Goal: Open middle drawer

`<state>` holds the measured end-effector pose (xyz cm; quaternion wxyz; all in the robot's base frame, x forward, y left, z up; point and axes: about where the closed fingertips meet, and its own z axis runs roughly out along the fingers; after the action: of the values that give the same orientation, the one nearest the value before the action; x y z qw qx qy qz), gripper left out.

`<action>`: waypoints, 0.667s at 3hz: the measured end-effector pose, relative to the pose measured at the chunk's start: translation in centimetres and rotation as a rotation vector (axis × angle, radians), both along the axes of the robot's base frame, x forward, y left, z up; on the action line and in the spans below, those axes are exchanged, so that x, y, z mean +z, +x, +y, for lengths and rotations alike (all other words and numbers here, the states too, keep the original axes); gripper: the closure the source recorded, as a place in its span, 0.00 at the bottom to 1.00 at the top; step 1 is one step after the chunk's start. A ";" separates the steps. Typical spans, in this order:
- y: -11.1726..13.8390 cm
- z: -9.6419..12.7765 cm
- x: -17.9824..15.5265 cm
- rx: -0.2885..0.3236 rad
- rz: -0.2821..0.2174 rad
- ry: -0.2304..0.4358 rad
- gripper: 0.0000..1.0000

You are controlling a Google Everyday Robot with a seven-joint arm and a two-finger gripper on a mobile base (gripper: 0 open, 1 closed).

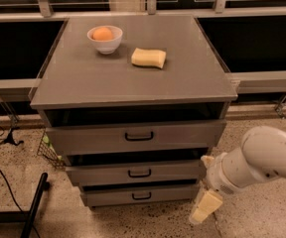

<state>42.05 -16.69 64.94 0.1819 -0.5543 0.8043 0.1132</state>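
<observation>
- Logged gripper [205, 208] low on the right, below the front right corner of the desk [108, 81], pointing down toward the floor [262, 217].
- The gripper stands fully open; nothing seen held in it.
- Placed it just beside the right end of the bottom drawer [108, 198]; cannot tell whether touching there. Well apart from all three handles.
- Found the middle drawer [98, 174] under the desk's front edge, between the taller top drawer [83, 139] and the bottom drawer; black bar handle [139, 173] centred on its front, a dark gap above it.
- Noted white arm [267, 157] reaching in from the right edge of view, at middle-drawer height.
- On the desk: white bowl [105, 39] with an orange [103, 33] toward the back left corner; yellow sponge [148, 57] just right of it, near the middle. Both well back from the front edge.
- Open floor in front of the drawer fronts; black pole [34, 207] and wire basket [48, 151] low beyond the desk's left edge.
</observation>
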 end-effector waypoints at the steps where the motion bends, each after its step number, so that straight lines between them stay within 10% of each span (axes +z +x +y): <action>1: -0.5 0.7 -4.6 0.047 -0.072 0.005 0.00; 2: 1.3 0.8 -4.2 0.021 -0.143 0.010 0.00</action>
<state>43.38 -15.86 60.77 0.2404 -0.5683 0.7829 0.0792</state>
